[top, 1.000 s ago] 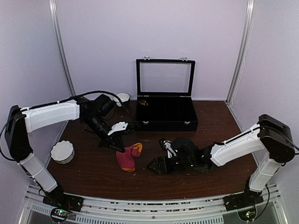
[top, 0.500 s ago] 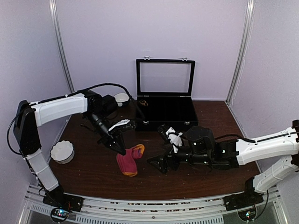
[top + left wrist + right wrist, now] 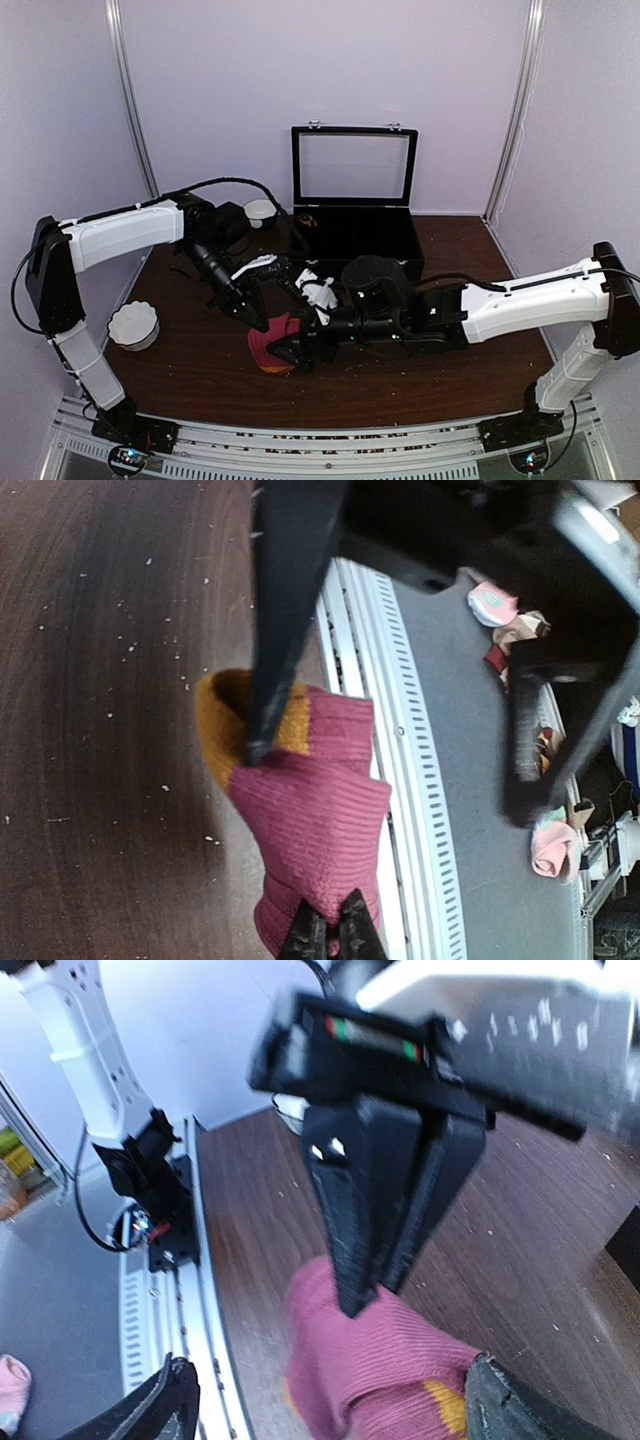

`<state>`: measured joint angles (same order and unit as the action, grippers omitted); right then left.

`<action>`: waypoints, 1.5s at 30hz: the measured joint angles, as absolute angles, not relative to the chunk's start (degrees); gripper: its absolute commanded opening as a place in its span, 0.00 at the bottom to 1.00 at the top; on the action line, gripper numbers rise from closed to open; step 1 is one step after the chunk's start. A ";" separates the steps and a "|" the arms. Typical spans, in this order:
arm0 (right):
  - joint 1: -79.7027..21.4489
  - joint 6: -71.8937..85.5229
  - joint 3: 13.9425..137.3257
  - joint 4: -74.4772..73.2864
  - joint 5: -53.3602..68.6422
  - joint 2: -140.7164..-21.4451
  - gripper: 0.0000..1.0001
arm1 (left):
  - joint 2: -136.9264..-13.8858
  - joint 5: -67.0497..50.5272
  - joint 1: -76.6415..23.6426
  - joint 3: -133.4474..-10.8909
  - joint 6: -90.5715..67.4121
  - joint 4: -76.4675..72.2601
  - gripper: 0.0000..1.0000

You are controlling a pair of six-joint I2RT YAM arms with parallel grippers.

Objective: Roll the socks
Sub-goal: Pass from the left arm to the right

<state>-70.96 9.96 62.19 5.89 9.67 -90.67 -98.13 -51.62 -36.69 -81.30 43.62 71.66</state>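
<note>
The magenta-red sock (image 3: 268, 347) with an orange toe is held bunched near the table's front edge. My left gripper (image 3: 258, 320) is shut, pinching the sock's magenta fabric (image 3: 315, 820) at its fingertips (image 3: 331, 938). My right gripper (image 3: 287, 349) is open, its two fingers standing either side of the sock (image 3: 375, 1365). In the right wrist view my right gripper (image 3: 340, 1405) spans wide, and the left gripper's shut fingers (image 3: 385, 1190) press into the sock's top. The dark brown argyle socks are out of view.
A black case (image 3: 355, 250) with its glass lid up stands at the back centre. A white bowl (image 3: 133, 325) sits at the left, a small white cup (image 3: 262, 210) behind the left arm. The white front rail (image 3: 400, 730) runs just beside the sock.
My right arm has swung left from the table's middle to the sock, gripper open. My left gripper has risen a little, still shut on the sock.
</note>
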 measured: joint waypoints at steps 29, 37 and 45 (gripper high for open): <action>-65.67 14.20 63.40 3.57 16.82 -96.05 0.73 | -99.68 -58.83 -37.56 -85.49 60.75 87.85 0.00; -63.94 22.41 63.24 9.13 25.71 -97.06 1.00 | -99.61 -59.05 -38.30 -85.95 61.47 90.13 0.00; -64.31 21.15 60.88 10.39 32.27 -96.01 0.99 | -98.50 -57.78 -38.37 -85.95 58.59 88.40 0.00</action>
